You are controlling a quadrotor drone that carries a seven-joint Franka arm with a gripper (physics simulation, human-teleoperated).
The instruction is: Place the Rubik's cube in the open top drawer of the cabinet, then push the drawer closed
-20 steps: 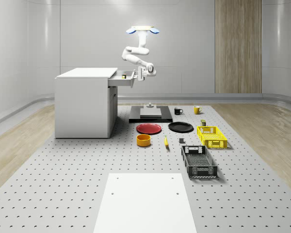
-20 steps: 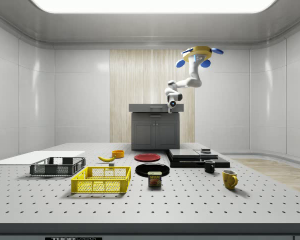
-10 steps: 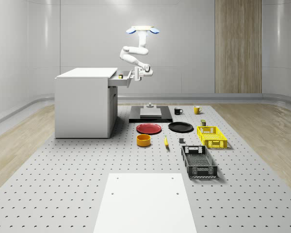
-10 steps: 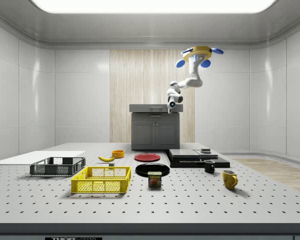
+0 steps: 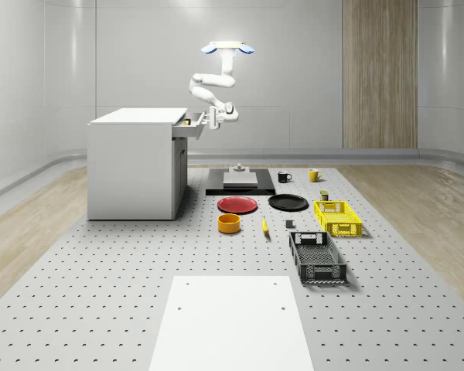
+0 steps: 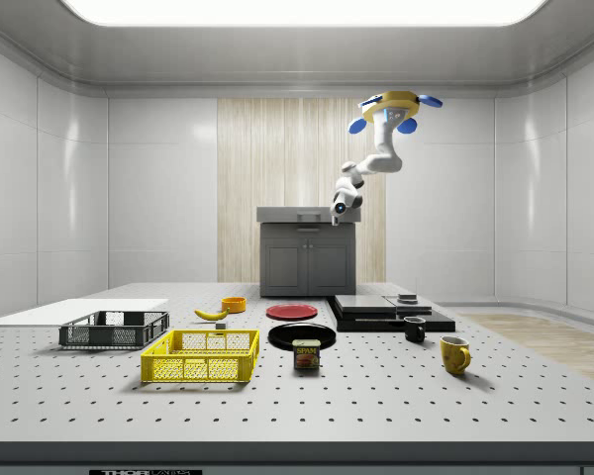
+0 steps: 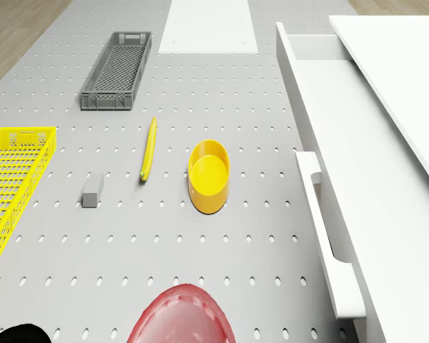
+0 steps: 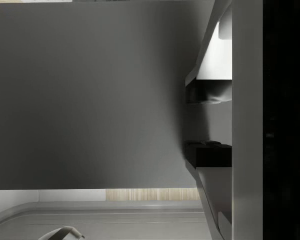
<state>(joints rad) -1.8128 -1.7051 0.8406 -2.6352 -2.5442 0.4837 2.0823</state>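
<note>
The drone [image 5: 228,47] is seen hovering high above the floor, beside the cabinet [image 5: 135,162] on the whole-scene view's right, over the stretch between the cabinet and the black platform [image 5: 240,183]. Its arm [image 5: 206,83] is folded down towards the cabinet's top drawer [image 5: 192,126], which is partly pulled out.

The gripper [image 5: 213,117] is held against the drawer's front panel in the whole-scene view; in the side view the gripper [image 6: 340,211] is level with the cabinet's top edge. In the wrist view the fingers [image 8: 208,92] are pressed close to the drawer's plain front panel; whether they are spread or closed cannot be told, and nothing is seen held.

A small yellowish item [image 5: 188,120], taken to be the Rubik's cube, is seen lying inside the drawer; its pattern cannot be made out.

On the perforated floor [image 5: 100,294] are listed: a red plate [image 5: 237,204], a black plate [image 5: 288,202], a yellow bowl [image 5: 229,223], a banana [image 5: 264,226], a small grey block [image 7: 92,190], a yellow basket [image 5: 337,217], a grey basket [image 5: 317,257], a black mug [image 5: 284,177], a yellow mug [image 5: 313,175], a tin [image 6: 306,354] and a white board [image 5: 231,322].
</note>
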